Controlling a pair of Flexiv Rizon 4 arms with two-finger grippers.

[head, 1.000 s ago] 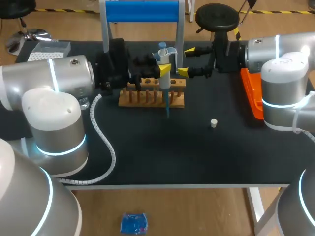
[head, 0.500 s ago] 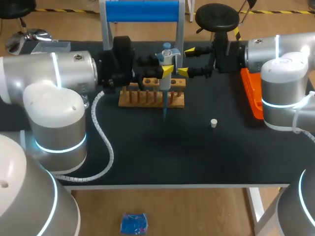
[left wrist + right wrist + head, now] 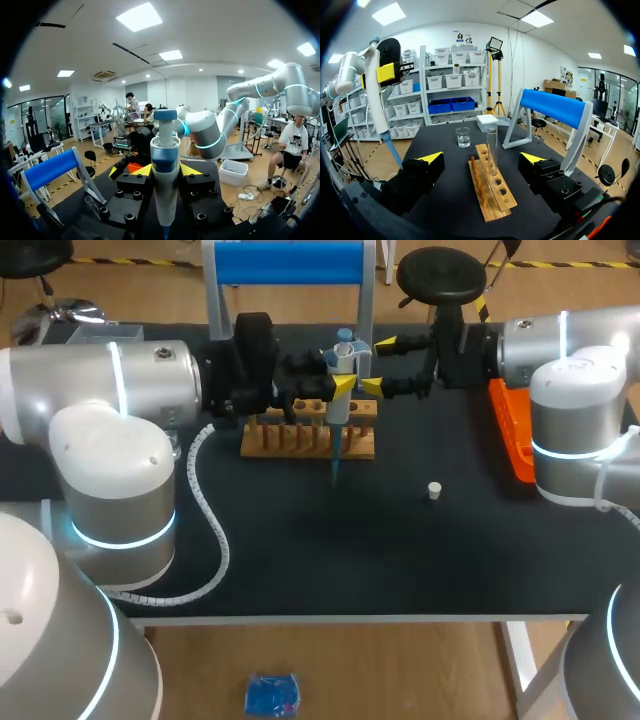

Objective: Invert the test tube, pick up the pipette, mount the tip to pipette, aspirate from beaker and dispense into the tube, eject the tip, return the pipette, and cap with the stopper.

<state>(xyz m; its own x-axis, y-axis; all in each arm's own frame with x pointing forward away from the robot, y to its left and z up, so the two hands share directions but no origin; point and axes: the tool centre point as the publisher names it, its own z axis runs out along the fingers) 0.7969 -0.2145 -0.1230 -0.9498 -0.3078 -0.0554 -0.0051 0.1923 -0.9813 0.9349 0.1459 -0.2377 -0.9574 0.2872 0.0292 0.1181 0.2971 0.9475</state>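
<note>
Left pincer [image 3: 162, 170] pinches pipette [image 3: 165, 165] upright near wooden rack [image 3: 308, 440]. Right pincer [image 3: 378, 365] spread, facing test tube [image 3: 492, 150] standing in rack. Stopper [image 3: 434, 490] on desk [image 3: 350, 550], apart.

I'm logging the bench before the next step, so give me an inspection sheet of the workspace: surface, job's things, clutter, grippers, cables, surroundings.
Surface: black table, no spills seen.
Job's things: pipette upright and off the table, blue tip mounted, near the wooden rack; tube upright in the rack; beaker left of the rack; white stopper loose on the table; blue stand at the back.
Clutter: orange tray at the right edge; white box at the far left.
Grippers: left gripper shut on the pipette; right gripper open, holding nothing.
Cables: white coiled cable loops from the left arm over the table.
Surroundings: nothing seen reaching over the table.
</note>
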